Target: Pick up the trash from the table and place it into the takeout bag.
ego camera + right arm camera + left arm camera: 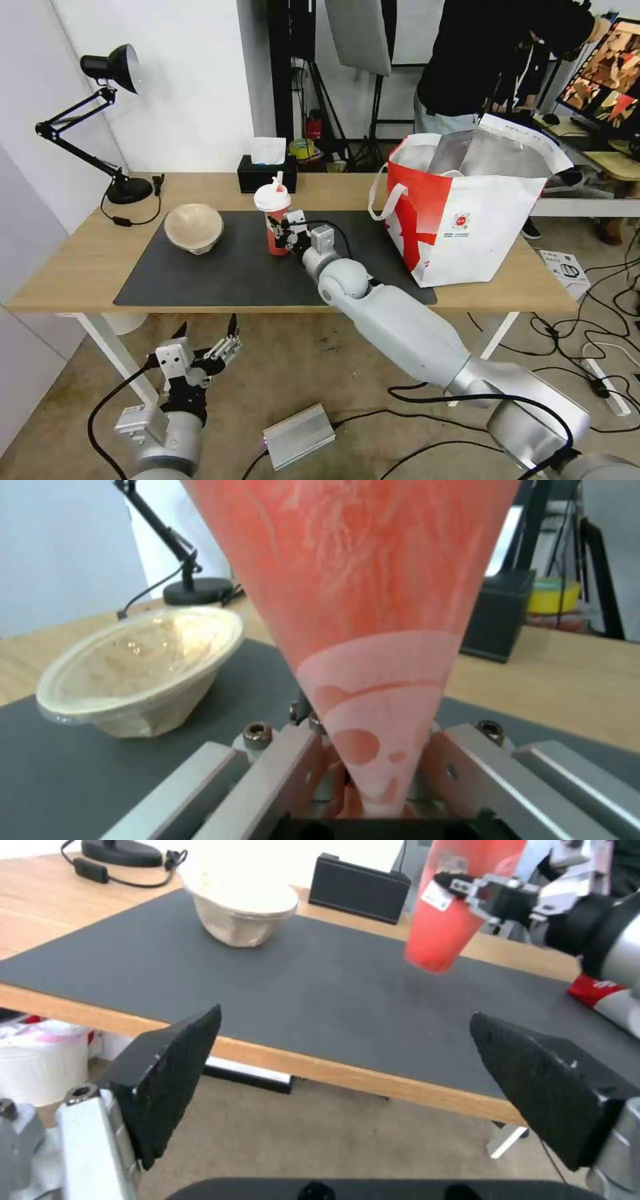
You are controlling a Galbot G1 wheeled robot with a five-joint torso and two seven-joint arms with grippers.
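Observation:
My right gripper (283,233) is shut on the lower part of the red paper cup (273,223), which has a white lid and a straw. The cup (453,905) leans a little, its base at or just above the dark grey mat (220,273); from the right wrist the cup (373,630) rises between the jaws. The beige pulp bowl (193,228) lies on the mat to the cup's left. On the table (80,260), at its right end, the takeout bag (480,220) stands open. My left gripper (207,327) is held open in front of the table's front edge, higher than the table top.
A black tissue box (267,172) sits behind the cup at the table's back. A black desk lamp (113,120) and its cord occupy the back left corner. A person stands behind the bag. A silver box (299,437) and cables lie on the floor.

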